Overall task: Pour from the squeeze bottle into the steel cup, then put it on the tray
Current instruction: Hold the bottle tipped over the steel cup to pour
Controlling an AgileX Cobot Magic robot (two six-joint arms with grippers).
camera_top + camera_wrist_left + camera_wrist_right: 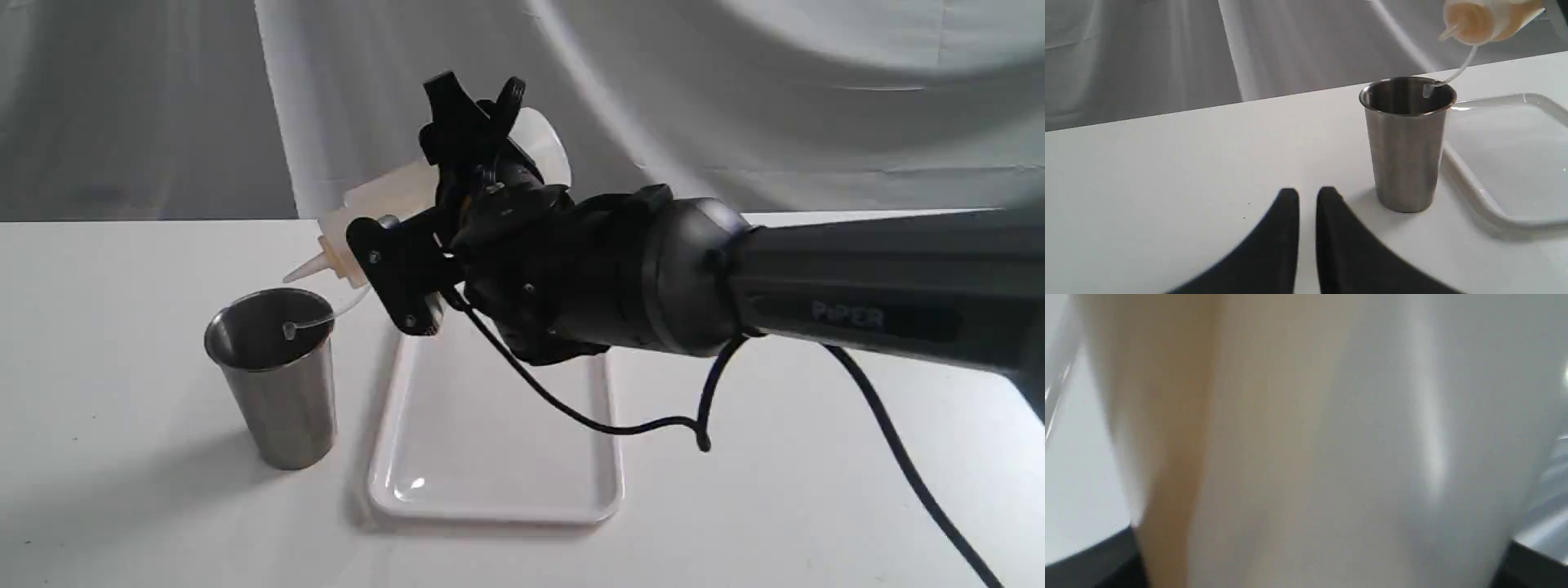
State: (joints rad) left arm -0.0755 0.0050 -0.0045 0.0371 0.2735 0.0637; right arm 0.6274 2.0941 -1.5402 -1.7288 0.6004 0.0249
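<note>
My right gripper [478, 100] is shut on the squeeze bottle [384, 204], which lies tilted in the air with its pointed nozzle [306, 269] aimed down-left, just above and beside the steel cup's rim. The thin cap strap [326, 317] dangles from the bottle into the cup's mouth. No stream of liquid shows. The steel cup [282, 384] stands upright on the table, left of the white tray [490, 457]. In the right wrist view the bottle [1306, 441] fills the picture. The left wrist view shows the left gripper [1306, 196] shut and empty, well above the table short of the cup [1406, 155].
A black cable [620, 425] hangs from the right arm above the tray. Grey cloth [163, 98] drapes behind the white table [122, 506]. In the left wrist view the tray's rim [1470, 188] lies close beside the cup.
</note>
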